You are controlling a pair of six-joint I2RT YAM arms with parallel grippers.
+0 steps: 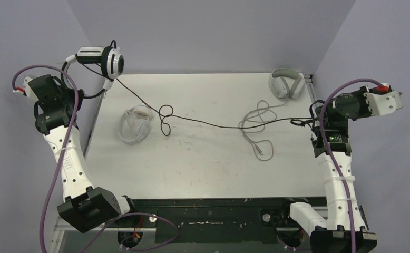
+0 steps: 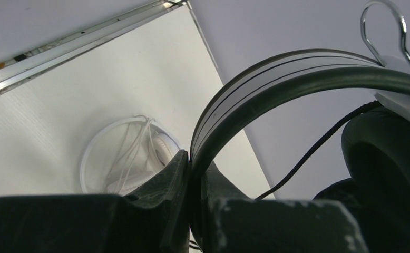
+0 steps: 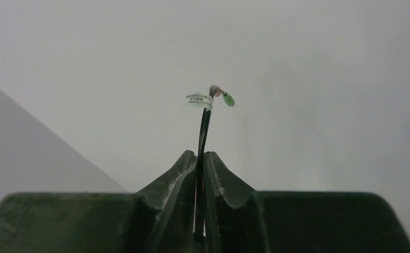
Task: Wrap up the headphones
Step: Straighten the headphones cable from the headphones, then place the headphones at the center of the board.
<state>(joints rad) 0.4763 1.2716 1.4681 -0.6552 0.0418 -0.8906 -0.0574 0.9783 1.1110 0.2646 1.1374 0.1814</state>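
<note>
Left gripper (image 2: 192, 158) was clamped narrow on the headset (image 1: 106, 59), jaws pinching the headband edge-on. I held it off the table (image 1: 208, 168), upper left of the top view, just past the far-left corner. Right gripper (image 3: 200, 156) was pinched shut on the black cable (image 1: 218, 124) close to its free end. The plug (image 3: 213, 90) and a small white tag (image 3: 198, 100) stuck out just beyond my fingertips, at the right edge of the top view. My read on the hold: gripping both ends well apart draws the cable out in one line across the table, so it can be wound without snags. It wasn't fully straight. A small loop sat left of centre, just beside the white pair (image 1: 134, 124). Toward the right the black cable crossed the grey cable (image 1: 255, 138), and I couldn't tell which lay on top. That crossing is the likely snag when winding starts. The white pair lay flat on the table, thin cable bunched inside its band, so it looked done to me. The headset's cable wasn't wound yet. The grey pair (image 1: 286, 83) sat at the upper right corner of the table, its cable sprawled loose toward centre. No box, tray or bin in any view, so nothing contained to report.
</note>
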